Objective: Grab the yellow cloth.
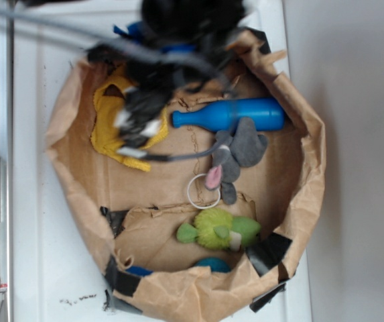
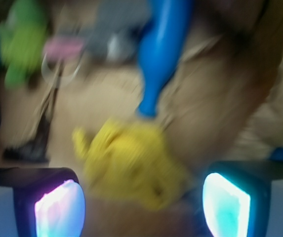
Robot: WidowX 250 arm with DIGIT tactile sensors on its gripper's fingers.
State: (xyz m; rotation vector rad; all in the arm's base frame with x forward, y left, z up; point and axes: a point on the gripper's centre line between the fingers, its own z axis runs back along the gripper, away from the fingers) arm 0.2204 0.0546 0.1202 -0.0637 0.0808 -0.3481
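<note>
While pincer (image 2: pixel 141 202) gapes, yellow cloth (image 2: pixel 131 163) between pads, blue bottle (image 2: pixel 163 44) beyond

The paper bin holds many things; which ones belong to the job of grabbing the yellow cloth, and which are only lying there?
Belong to the job:
- yellow cloth
- gripper, open, above the cloth

Only lying about:
- blue bottle
- grey mouse toy
- white ring
- yellow-green plush toy
- brown paper bin

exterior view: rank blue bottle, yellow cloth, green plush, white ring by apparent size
1. blue bottle
2. yellow cloth, partly hidden by the arm, so its place against the bottle is unsure
3. green plush
4. white ring
</note>
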